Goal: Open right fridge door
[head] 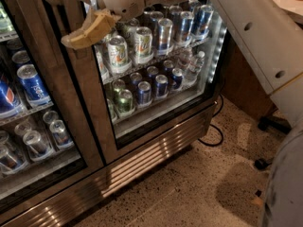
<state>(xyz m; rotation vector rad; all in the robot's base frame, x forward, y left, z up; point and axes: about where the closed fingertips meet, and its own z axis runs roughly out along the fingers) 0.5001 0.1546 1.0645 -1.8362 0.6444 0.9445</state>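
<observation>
The right fridge door is a glass pane in a wide brushed-steel frame, with rows of cans on lit shelves behind it. It looks shut, flush with the door to its left. My gripper is tan and sits at the top of the view against the steel frame on this door's left edge. My white arm reaches to it from the upper right, across the door's top. I cannot make out the bar handle apart from the frame.
The left fridge door shows blue Pepsi cans. A steel vent grille runs along the fridge base. A black cable lies on the speckled floor. A brown cabinet stands right of the fridge. My body fills the lower right.
</observation>
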